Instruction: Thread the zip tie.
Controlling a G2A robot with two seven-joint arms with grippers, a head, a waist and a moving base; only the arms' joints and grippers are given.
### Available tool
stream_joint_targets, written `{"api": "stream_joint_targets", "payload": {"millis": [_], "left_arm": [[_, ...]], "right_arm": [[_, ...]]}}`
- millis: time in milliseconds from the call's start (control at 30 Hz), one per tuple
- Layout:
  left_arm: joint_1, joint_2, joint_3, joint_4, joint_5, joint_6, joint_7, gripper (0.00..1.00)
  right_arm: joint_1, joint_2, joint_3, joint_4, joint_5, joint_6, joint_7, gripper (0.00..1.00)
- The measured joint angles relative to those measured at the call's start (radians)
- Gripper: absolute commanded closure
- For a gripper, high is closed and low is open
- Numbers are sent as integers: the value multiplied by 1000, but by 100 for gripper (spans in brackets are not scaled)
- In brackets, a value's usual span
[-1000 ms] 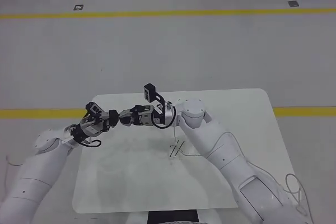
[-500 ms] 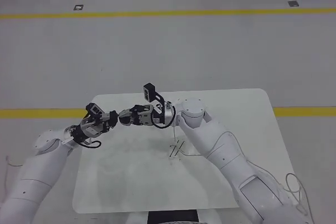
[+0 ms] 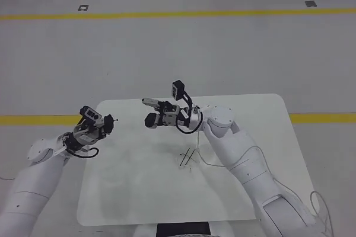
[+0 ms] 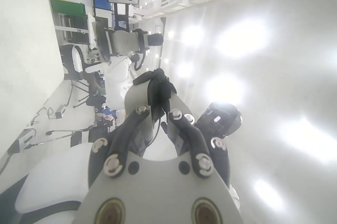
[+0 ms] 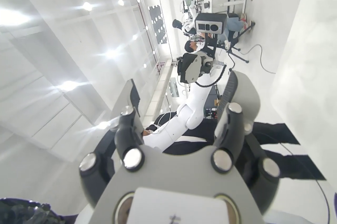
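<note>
Black piece [image 4: 159, 89] pinched between the left fingers [image 4: 138, 101] reads as a blurred dark clump, partly buried between them, so can't tell its shape or ends. Thin black strips [image 3: 187, 157] on the bench [image 3: 136, 189], well apart from the left and right fingers [image 5: 238, 96], are too small to count or tell if joined.

Grey floor [image 3: 225, 53], yellow lines [image 3: 166, 13]
</note>
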Motion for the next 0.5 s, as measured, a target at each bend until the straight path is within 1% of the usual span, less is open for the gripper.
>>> {"api": "stream_joint_targets", "payload": {"millis": [233,300,333,400,433,500], "left_arm": [[0,0,0,4,1,1,1,100],[1,0,-1,1,15,-9,13,100],[4,1,-6,-3,40,-24,24,100],[9,4,-17,-2,60,-38,21,100],[10,5,-26,-2,65,-45,14,100],[10,7,-42,-2,82,-69,3,100]], "right_arm": [[1,0,-1,2,1,4,2,0],[1,3,-3,-7,-17,9,-11,0],[5,11,-7,-24,-64,33,-26,0],[10,28,-12,-65,-188,91,-34,0],[10,40,-17,-98,-286,137,-20,0],[0,60,-19,-160,-439,213,10,0]]}}
